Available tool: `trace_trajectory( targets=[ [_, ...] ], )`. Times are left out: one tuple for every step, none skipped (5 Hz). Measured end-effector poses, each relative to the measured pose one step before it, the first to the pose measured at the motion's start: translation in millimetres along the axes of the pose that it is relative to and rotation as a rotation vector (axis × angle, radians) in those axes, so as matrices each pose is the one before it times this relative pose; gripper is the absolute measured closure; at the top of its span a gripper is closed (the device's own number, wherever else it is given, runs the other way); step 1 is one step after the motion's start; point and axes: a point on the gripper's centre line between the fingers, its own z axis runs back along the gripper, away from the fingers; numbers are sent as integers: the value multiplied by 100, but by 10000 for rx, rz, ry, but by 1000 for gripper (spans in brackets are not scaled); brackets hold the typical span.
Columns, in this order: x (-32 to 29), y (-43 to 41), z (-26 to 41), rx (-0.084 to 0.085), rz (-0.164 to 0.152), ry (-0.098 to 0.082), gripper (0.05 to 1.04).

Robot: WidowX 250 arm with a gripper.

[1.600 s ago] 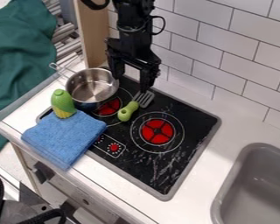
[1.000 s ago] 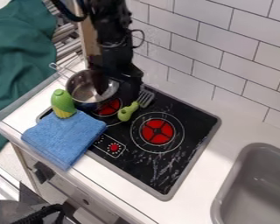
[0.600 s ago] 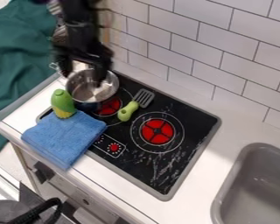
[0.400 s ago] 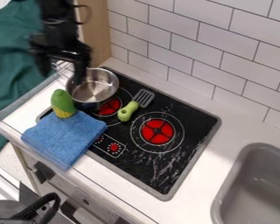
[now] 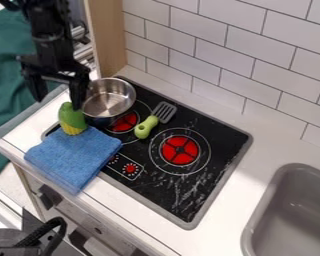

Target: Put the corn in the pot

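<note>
Near the corn [image 5: 72, 121], the gripper [image 5: 57, 92] hangs spread and empty; if it descends off-centre, a finger could topple the corn

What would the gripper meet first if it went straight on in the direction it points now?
Probably the corn: the gripper points down, with one finger just above the corn's green top in the picture. How far apart they are in depth is unclear.

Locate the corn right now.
Camera view, left side: the corn stands at the upper left edge of the folded blue cloth, just left of the metal pot, with the gripper above it.
</note>
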Motion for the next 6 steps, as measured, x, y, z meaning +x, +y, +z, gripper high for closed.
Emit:
trace_trajectory(
  targets=[
    [320, -677, -575, -73, -130, 129, 79],
    [-237, -288, -1054, -114, -23, 289, 133],
    [60, -247, -872, -223, 20, 132, 422],
    [250, 100, 125, -7, -11, -125, 487],
    [-41, 135, 42, 0, 77, 2, 487],
    [125, 152, 1736, 198, 90, -432, 636]
  ],
)
